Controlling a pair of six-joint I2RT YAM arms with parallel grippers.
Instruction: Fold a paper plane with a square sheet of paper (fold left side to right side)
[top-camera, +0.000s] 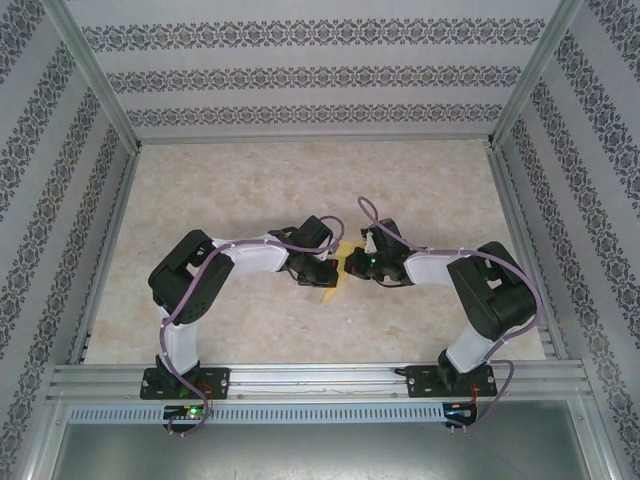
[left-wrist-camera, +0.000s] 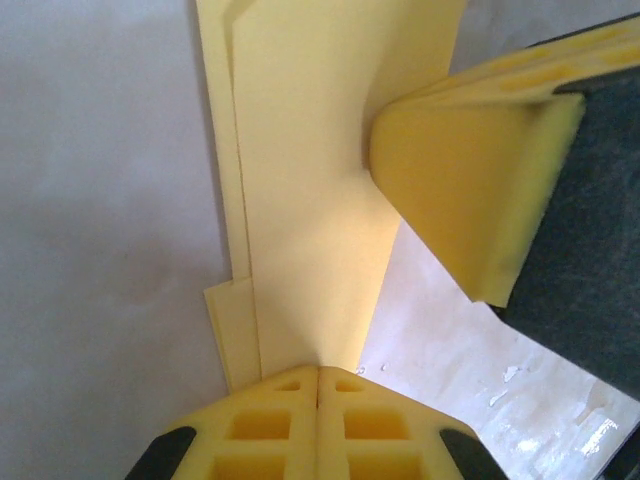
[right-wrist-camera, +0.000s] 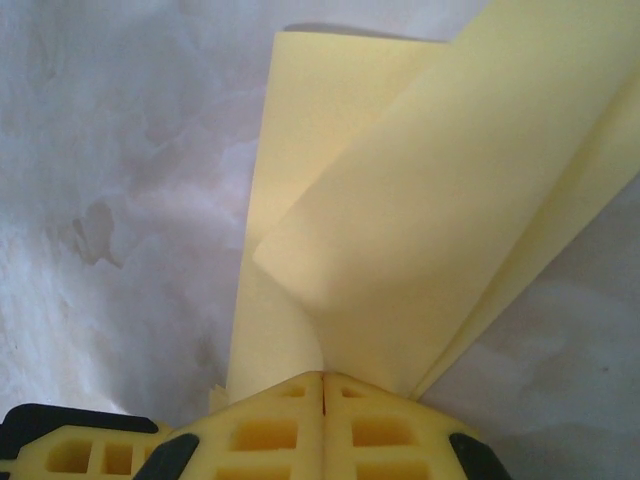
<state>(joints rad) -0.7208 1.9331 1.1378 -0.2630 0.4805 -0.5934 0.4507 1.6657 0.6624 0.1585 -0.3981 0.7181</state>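
Closest to each wrist lens are that gripper's own blocky yellow fingers: those of the left gripper meet flat against each other with no gap, and those of the right gripper do the same. Largest in the top view is the marbled beige table top, walled on three sides by grey-patterned wallpaper panels, with a ribbed aluminium rail along the near edge carrying both bases. Next in size are the black-and-white left arm and black-and-white right arm, elbows out and bent inward so that the two grippers face each other at mid-table, very close together. Between them is the thin pale-yellow sheet of paper, creased into layers (no longer a plain square), and both grippers are clamped on it. Seen from the left wrist, the sheet runs straight ahead out of the closed fingertips, its stacked edges stepped on the left, while a yellow finger of the right gripper meets its right edge further ahead. From the right wrist, the sheet fans ahead out of the fingertips, one layer bowed over another. Smallest is a short flap jutting just left of the left fingertips.
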